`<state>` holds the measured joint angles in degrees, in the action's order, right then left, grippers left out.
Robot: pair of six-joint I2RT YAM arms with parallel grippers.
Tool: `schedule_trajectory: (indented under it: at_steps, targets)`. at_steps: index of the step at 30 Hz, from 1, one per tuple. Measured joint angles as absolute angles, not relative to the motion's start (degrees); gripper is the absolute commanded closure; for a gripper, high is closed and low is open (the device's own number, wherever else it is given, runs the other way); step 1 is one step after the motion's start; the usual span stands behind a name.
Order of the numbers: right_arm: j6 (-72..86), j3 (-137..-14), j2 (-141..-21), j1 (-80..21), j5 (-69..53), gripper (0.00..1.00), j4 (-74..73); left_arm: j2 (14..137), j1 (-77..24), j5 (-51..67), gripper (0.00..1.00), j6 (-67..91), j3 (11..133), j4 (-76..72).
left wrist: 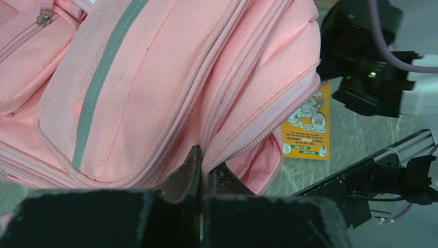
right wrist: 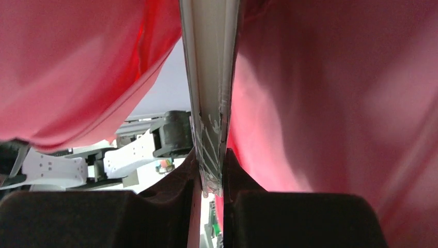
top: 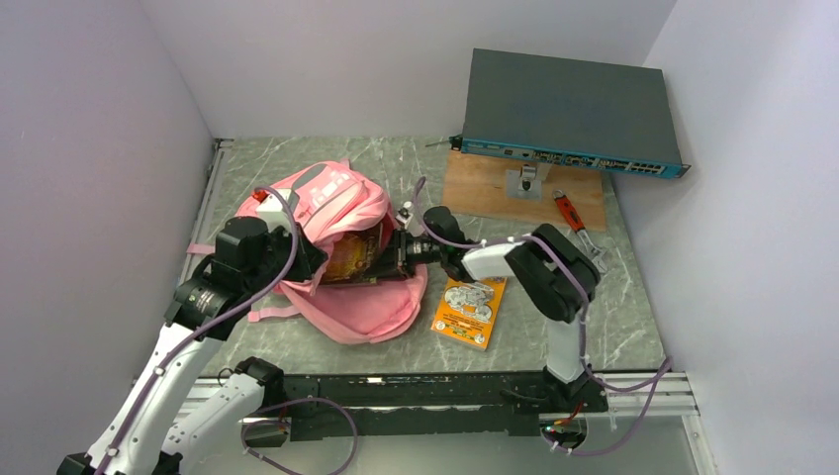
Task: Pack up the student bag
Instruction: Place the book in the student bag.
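Observation:
The pink student bag lies at the table's middle left with its mouth facing right. My left gripper is shut on the zipper edge of the bag's opening and holds it up; in the left wrist view the gripper pinches the pink fabric. My right gripper is shut on a thin book that is partly inside the bag's mouth. In the right wrist view the gripper clamps the book's white page edge, with pink lining on both sides.
A second orange book lies flat on the table right of the bag; it also shows in the left wrist view. A grey network switch, a wooden board and a red-handled tool sit at the back right. Walls close in on both sides.

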<state>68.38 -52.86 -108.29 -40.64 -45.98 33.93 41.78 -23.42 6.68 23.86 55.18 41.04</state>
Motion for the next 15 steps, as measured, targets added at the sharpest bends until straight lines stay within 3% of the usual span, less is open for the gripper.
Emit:
schedule_trajectory:
  at_steps: [6,9,15]
  targets:
    - [71.16,-60.88,-118.85,-40.38,-48.34,0.96,41.32,42.59,-23.27,7.40,1.00,24.75,55.20,41.50]
    - [72.53,-63.29,-122.13,-39.99,-47.72,0.84,43.79,42.63,-23.22,7.77,1.00,24.93,55.20,41.45]
    - [74.37,-63.75,-123.63,-38.79,-43.90,0.46,45.39,42.59,-23.22,8.19,1.00,25.69,55.20,41.41]
